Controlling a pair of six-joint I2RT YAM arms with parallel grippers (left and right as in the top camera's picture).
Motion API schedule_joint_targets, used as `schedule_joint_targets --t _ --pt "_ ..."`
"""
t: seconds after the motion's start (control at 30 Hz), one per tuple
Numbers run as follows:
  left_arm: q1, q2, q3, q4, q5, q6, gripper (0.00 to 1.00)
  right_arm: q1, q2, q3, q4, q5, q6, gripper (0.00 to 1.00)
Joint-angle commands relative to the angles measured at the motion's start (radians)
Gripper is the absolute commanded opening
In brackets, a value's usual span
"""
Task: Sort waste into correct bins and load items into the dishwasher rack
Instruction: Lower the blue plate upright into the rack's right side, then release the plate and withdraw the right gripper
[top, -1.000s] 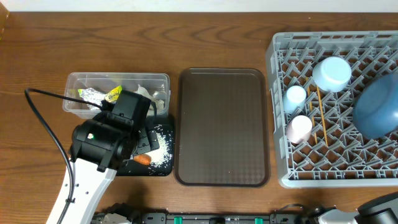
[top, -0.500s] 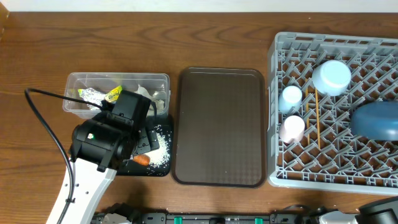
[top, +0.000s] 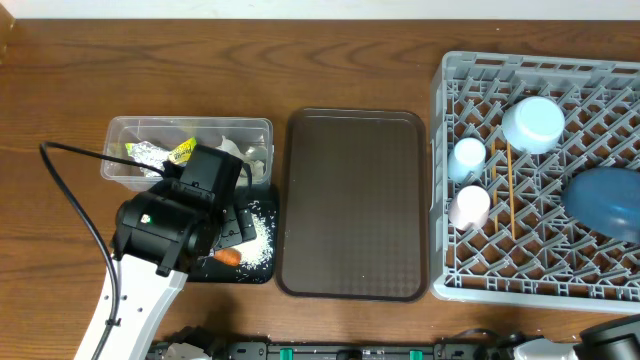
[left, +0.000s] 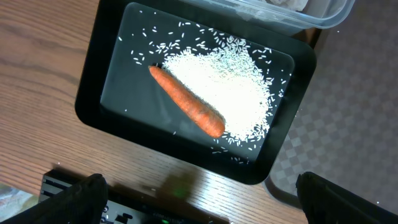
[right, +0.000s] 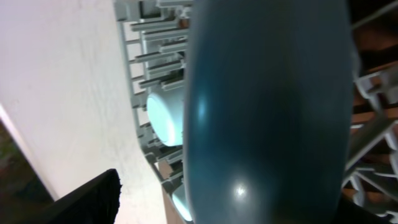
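I count one brown tray (top: 355, 205); right of it one rack (top: 540, 62) with one blue bowl (top: 605, 200), one white bowl (top: 533, 122), one light blue cup (top: 468, 154), one pink cup (top: 470, 205) and one pair of chopsticks (top: 510, 185); left of it one clear tub (top: 190, 122), one black tray (left: 121, 93) and one carrot (left: 186, 102).

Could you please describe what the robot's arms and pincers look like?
The left arm has a white lower link and a boxy black wrist housing with a small green light, trailed by a thin black cable. The left pincer has black fingers; the one right finger in view is black too.
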Motion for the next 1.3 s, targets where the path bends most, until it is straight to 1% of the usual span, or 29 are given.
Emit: schedule_joint_targets --t 0.0,0.13,0.17,0.27,0.5,0.6,0.67,0.73,0.8,0.83,0.87,0.9,0.93,0.97,1.0,1.07,1.1,1.17,1.27 --pt "0.005 0.0 -0.002 -0.004 -0.005 0.003 1.0 -0.003 -0.073 0.03 -0.005 -0.105 0.014 0.86" --pt "0.005 0.0 -0.002 -0.004 -0.005 0.003 1.0 0.0 -0.148 0.035 -0.027 -0.166 0.013 0.89" --pt "0.005 0.0 -0.002 -0.004 -0.005 0.003 1.0 0.001 -0.161 0.035 -0.037 -0.167 0.013 0.91" --pt "0.005 0.0 -0.002 -0.004 -0.005 0.003 1.0 0.001 -0.202 0.035 -0.074 -0.154 0.012 0.93" --pt "0.005 0.0 -0.002 -0.004 -0.005 0.003 1.0 0.0 -0.235 0.035 -0.195 -0.114 -0.01 0.95" --pt "0.005 0.0 -0.002 -0.004 -0.005 0.003 1.0 -0.001 -0.236 0.035 -0.246 -0.153 -0.013 0.96" --pt "0.005 0.0 -0.002 -0.004 -0.005 0.003 1.0 -0.001 -0.236 0.035 -0.248 -0.209 -0.056 0.94" --pt "0.005 0.0 -0.002 -0.004 -0.005 0.003 1.0 0.0 -0.236 0.035 -0.233 -0.209 -0.1 0.91" --pt "0.005 0.0 -0.002 -0.004 -0.005 0.003 1.0 0.003 -0.236 0.034 -0.187 -0.114 -0.112 0.87" --pt "0.005 0.0 -0.002 -0.004 -0.005 0.003 1.0 0.006 -0.235 0.034 -0.173 -0.041 -0.112 0.83" --pt "0.005 0.0 -0.002 -0.004 -0.005 0.003 1.0 0.014 -0.233 0.034 -0.166 0.053 -0.112 0.72" --pt "0.005 0.0 -0.002 -0.004 -0.005 0.003 1.0 0.021 -0.233 0.034 -0.167 0.102 -0.112 0.62" --pt "0.005 0.0 -0.002 -0.004 -0.005 0.003 1.0 0.035 -0.232 0.032 -0.168 0.15 -0.117 0.44" --pt "0.005 0.0 -0.002 -0.004 -0.005 0.003 1.0 0.05 -0.232 0.031 -0.168 0.153 -0.143 0.32" --pt "0.005 0.0 -0.002 -0.004 -0.005 0.003 1.0 0.077 -0.232 0.031 -0.165 0.119 -0.189 0.3" --pt "0.005 0.0 -0.002 -0.004 -0.005 0.003 1.0 0.151 -0.232 0.031 -0.144 0.053 -0.251 0.32" --pt "0.005 0.0 -0.002 -0.004 -0.005 0.003 1.0 0.204 -0.232 0.031 -0.135 0.053 -0.261 0.33" --pt "0.005 0.0 -0.002 -0.004 -0.005 0.003 1.0 0.304 -0.232 0.031 -0.126 0.095 -0.279 0.37" --pt "0.005 0.0 -0.002 -0.004 -0.005 0.003 1.0 0.499 -0.232 0.031 -0.113 0.256 -0.288 0.4"
